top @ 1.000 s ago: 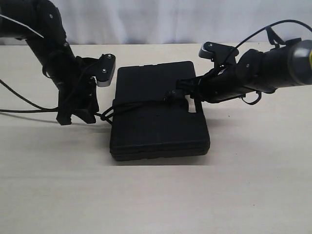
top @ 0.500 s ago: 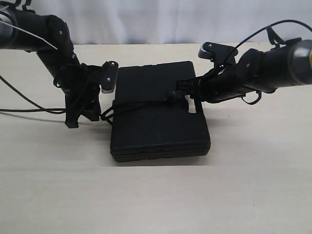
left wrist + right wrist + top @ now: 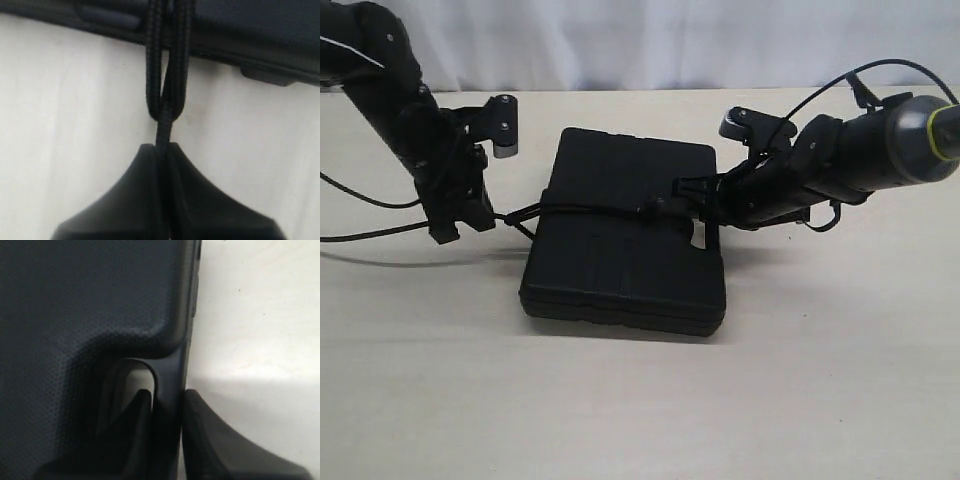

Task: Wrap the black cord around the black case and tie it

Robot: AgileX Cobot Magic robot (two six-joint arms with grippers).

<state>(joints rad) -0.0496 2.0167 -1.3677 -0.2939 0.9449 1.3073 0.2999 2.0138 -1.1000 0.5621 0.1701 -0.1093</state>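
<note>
The black case (image 3: 620,250) lies flat mid-table, skewed, its handle side toward the right arm. The black cord (image 3: 590,209) runs taut across its lid from a knot near the handle to the left edge and off it. My left gripper (image 3: 500,217) is shut on the black cord (image 3: 162,95) just off the case's left edge (image 3: 240,50); two strands pass through a loop in front of the jaws. My right gripper (image 3: 698,200) is shut on the handle bar (image 3: 170,390) of the case (image 3: 75,300), one finger inside the cut-out.
The table top (image 3: 640,400) is pale and bare around the case. The left arm's camera block (image 3: 504,128) hangs near the case's far left corner. The rest of the black cord trails over the table at the left.
The left gripper has pulled the cord leftward and away. The case has slid left and turned, its near end swinging left. The right gripper has followed, still holding the handle.
</note>
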